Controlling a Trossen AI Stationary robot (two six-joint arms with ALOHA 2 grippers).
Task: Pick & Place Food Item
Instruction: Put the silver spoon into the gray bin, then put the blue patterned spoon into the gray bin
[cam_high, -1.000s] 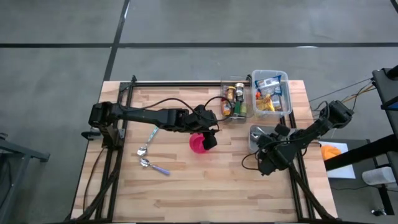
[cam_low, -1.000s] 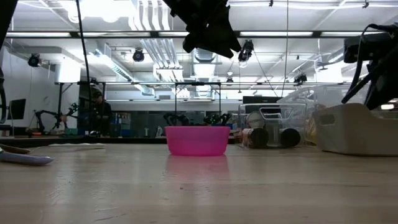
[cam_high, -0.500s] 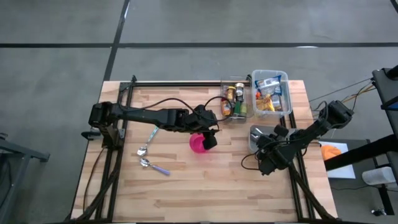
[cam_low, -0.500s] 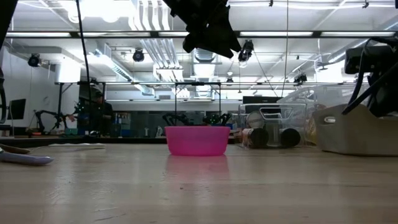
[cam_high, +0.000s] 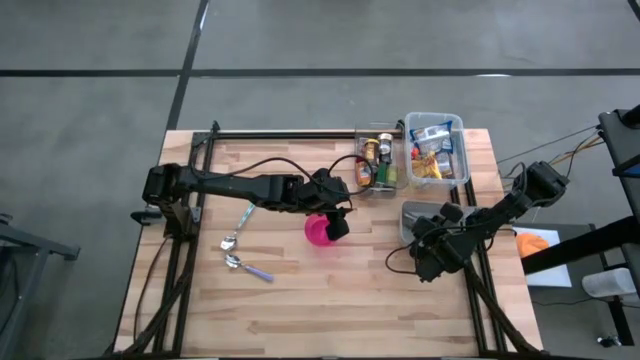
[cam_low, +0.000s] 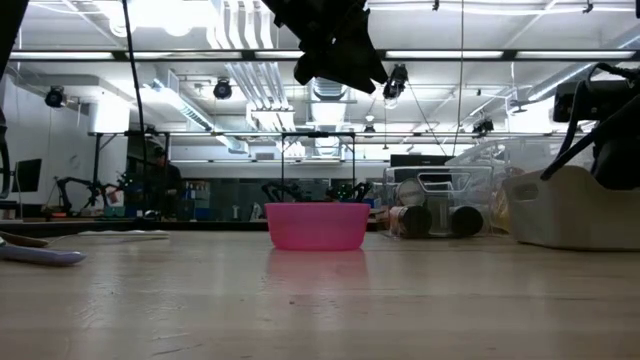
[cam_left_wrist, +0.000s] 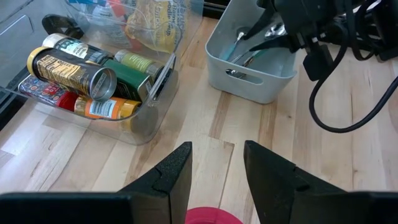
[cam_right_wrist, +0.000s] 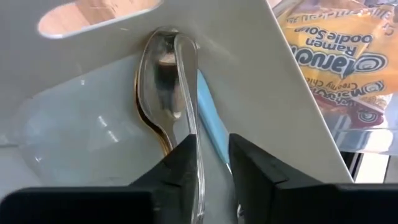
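Right wrist view has my right claw (cam_right_wrist: 208, 165) down in the grey bin (cam_right_wrist: 261, 68), fingers slightly parted around a spoon handle (cam_right_wrist: 186, 93), not clenched. Left claw (cam_left_wrist: 214, 168) hangs released over the pink bowl (cam_high: 318, 231). Food sits upper right in the clear tubs (cam_high: 436, 148); grabbing it comes next, I guess.

One pink bowl (cam_high: 318, 232), two spoons (cam_high: 240, 222) left of it, two clear bins (cam_high: 436, 122), one grey bin (cam_high: 410, 212), perhaps three cans (cam_left_wrist: 69, 67).

Bare table (cam_high: 330, 290) lies open near the pink bowl (cam_high: 318, 231); bins (cam_high: 378, 160) crowd the far edge.
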